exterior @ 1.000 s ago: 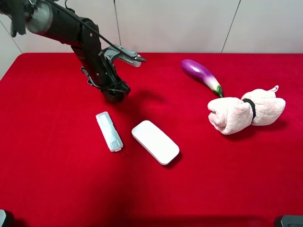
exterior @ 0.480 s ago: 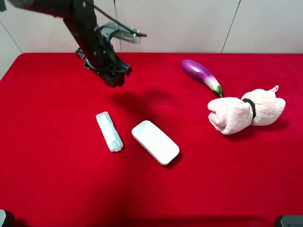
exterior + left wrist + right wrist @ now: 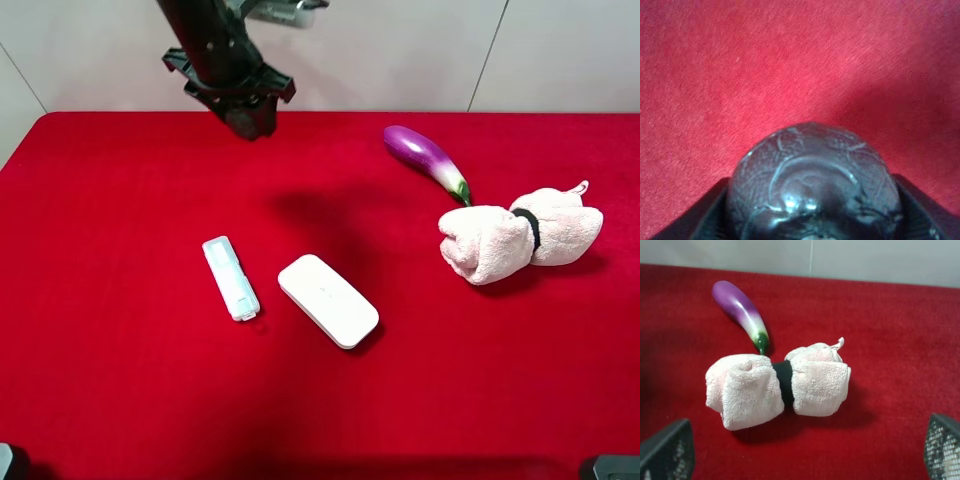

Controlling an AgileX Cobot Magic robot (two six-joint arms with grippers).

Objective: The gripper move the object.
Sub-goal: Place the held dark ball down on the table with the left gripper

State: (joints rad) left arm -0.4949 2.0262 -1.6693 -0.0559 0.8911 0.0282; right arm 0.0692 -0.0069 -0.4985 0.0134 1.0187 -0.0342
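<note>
A red cloth-covered table (image 3: 120,400) fills the exterior high view below a pale panelled wall (image 3: 400,50). The black left arm (image 3: 205,40), low over the cloth a second ago, has climbed to the upper left of the frame, so the left gripper (image 3: 248,120) now hangs in front of the line where table meets wall. Its shadow (image 3: 320,215) has slid right to the cloth's centre. Nothing else has shifted. At right centre lies a rolled pink towel (image 3: 515,240) cinched by a black band (image 3: 529,228). A purple eggplant (image 3: 425,158) lies just above it, its green stem end almost at the roll. Near the middle sits a flat white rounded case (image 3: 328,300), shut, its contents unseen. A slim white bar-shaped device (image 3: 231,278) lies just to its left, apart from it. The left wrist view shows the dark mottled ball (image 3: 812,185), glossy and veined, clamped between the jaws and carried clear above the cloth. In the right wrist view the right gripper (image 3: 804,452) faces the towel from a distance, its black fingers (image 3: 667,450) spread to the lower corners of the frame, gripping nothing.
</note>
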